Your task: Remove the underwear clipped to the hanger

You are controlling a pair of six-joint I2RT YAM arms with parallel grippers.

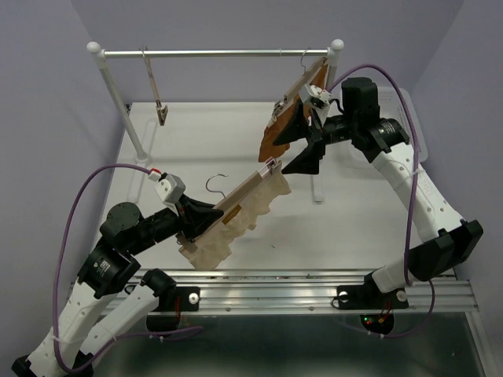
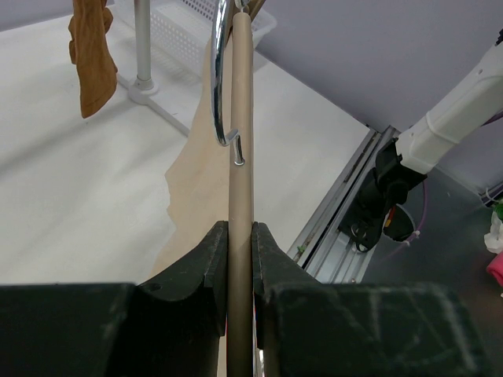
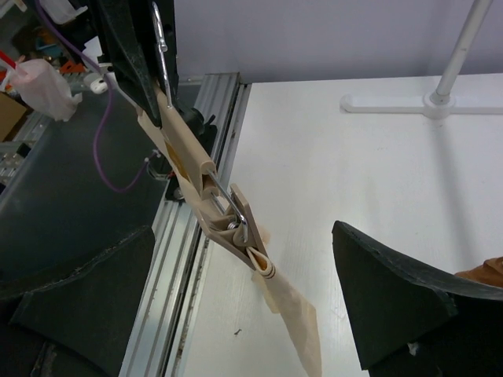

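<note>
My left gripper [image 1: 196,222] is shut on the light-wood bar of the hanger [image 1: 244,191] and holds it slanted above the table. In the left wrist view the bar [image 2: 240,141] runs up from between the closed fingers [image 2: 196,267], past the wire hook [image 2: 221,78]. The cream underwear [image 1: 236,228] hangs from the bar. A clip [image 3: 242,228] at the far end pinches its corner, and the cloth [image 3: 297,318] droops below. My right gripper [image 1: 295,145] is open just beyond that end. In its wrist view the clip lies ahead between the wide-apart fingers [image 3: 393,306], untouched.
A white clothes rack [image 1: 220,53] stands at the back, its foot [image 3: 428,102] on the table. An orange-brown garment [image 1: 275,135] hangs on a second hanger at the rack's right end, close to my right gripper. Another clip hanger [image 1: 159,106] hangs at the left. A metal rail [image 1: 314,283] edges the table's front.
</note>
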